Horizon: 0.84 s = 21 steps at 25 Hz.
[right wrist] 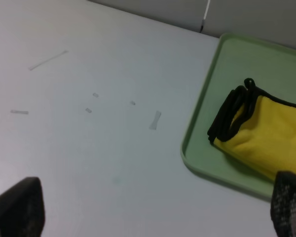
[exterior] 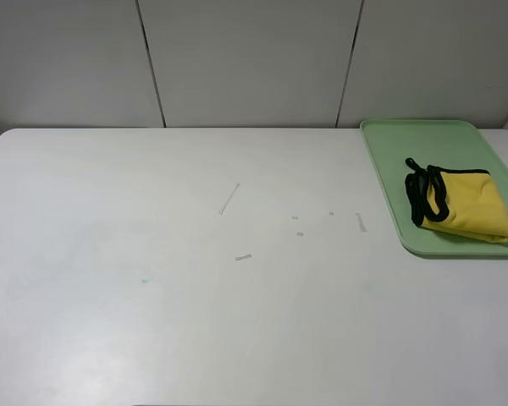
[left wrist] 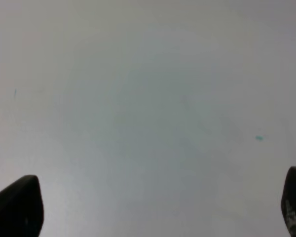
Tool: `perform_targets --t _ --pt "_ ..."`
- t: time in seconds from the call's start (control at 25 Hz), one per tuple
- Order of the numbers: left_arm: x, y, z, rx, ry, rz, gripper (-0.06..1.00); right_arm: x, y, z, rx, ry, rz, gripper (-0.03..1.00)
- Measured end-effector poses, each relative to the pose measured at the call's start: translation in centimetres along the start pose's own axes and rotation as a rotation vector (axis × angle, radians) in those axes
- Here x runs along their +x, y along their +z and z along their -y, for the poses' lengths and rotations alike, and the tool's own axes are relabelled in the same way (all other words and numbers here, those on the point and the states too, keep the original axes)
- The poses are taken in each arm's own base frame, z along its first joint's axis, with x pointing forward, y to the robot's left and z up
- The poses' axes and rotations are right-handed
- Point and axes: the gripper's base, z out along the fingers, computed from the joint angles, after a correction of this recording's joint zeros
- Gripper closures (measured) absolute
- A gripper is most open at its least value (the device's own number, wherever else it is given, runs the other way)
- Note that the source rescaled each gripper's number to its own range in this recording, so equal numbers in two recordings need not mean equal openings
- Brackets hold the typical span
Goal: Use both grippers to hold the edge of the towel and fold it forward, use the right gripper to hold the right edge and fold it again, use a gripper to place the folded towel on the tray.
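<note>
1. Well, the white bench (exterior: 195,296) fills nearly the whole overhead view, with small tape scraps (exterior: 229,200) stuck around its middle.
2. Over on the right side sits the pale green tray (exterior: 389,169), right up near the back edge.
3. Folded and bunched, the yellow towel (exterior: 466,203) lies inside that tray (black trim towards the bench centre).
4. Left gripper (left wrist: 158,212): jaws spread wide over bare bench, holding nothing.
5. Right gripper (right wrist: 158,212): jaws also wide apart, empty, near the tray's corner.
</note>
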Motion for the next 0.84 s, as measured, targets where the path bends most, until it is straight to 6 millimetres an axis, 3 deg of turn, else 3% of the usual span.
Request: perform_targets --t 0.84 --pt "0.0 0.0 0.0 0.0 0.0 0.0 -0.02 0.3 -0.1 1.3 0.14 0.142 -0.014 -0.03"
